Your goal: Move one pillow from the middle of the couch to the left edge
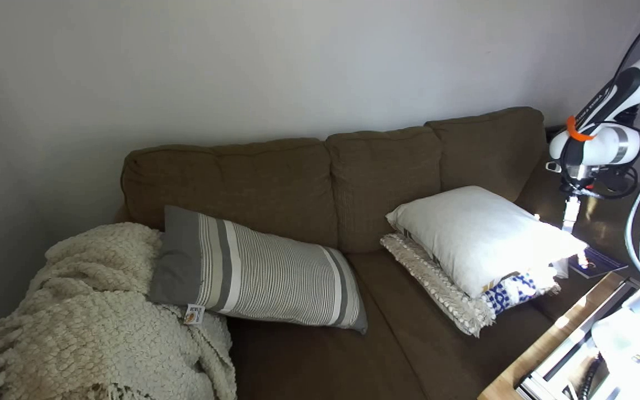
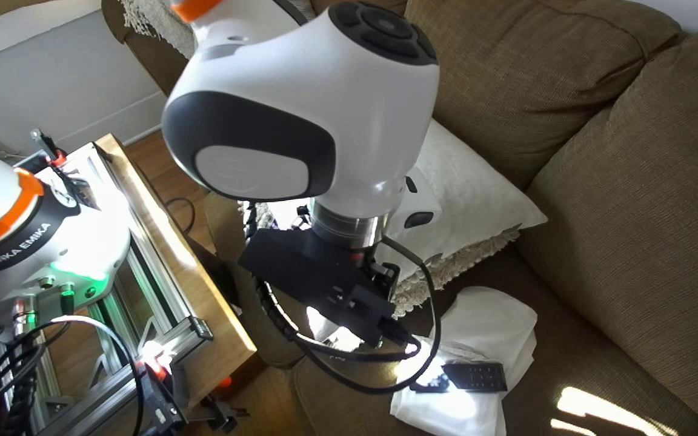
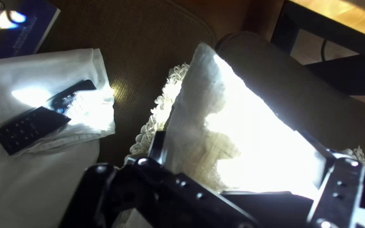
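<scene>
The pillow [image 1: 464, 233] is a cream-white square cushion on the brown couch [image 1: 309, 361]. It lies tilted, plain face up, on top of a stack of cushions; it also shows in an exterior view [image 2: 476, 188], partly behind the arm. In the wrist view the pillow [image 3: 198, 104] is partly washed out by sunlight, with a tan patch visible. My gripper [image 3: 236, 145] has its fingers wide apart, with a corner portion of the pillow between them. In an exterior view the gripper [image 1: 571, 214] points down at the pillow's right-hand corner. Contact is unclear.
Under the pillow are a blue-and-white cushion [image 1: 514, 291] and a fringed cushion [image 1: 436, 278]. A long grey striped pillow [image 1: 281, 272] and a chunky blanket [image 1: 103, 311] lie farther along. A folded white cloth [image 2: 494, 321] holds a remote [image 2: 476, 376]. A book [image 3: 33, 28] and wooden table [image 1: 553, 339] are near.
</scene>
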`<state>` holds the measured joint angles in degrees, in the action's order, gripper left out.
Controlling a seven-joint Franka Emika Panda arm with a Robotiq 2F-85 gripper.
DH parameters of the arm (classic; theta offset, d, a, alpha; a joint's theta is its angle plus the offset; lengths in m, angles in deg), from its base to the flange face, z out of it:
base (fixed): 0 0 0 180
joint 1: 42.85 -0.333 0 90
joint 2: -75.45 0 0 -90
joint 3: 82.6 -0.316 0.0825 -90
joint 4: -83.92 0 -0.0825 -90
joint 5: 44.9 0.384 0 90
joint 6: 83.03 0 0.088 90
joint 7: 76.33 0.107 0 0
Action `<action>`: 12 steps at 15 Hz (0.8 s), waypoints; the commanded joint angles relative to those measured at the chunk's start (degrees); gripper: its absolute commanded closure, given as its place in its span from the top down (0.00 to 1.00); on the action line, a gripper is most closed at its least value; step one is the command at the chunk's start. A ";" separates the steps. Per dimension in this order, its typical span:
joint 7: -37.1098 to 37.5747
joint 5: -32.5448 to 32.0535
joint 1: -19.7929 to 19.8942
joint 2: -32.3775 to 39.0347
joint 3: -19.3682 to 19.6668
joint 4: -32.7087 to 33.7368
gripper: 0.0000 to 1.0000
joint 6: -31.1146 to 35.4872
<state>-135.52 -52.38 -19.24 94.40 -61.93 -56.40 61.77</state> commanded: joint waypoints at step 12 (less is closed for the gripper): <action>-6.46 -1.71 5.90 14.41 -5.95 9.86 0.50 0.10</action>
<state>-140.70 -53.47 -14.67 108.29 -66.51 -47.82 61.77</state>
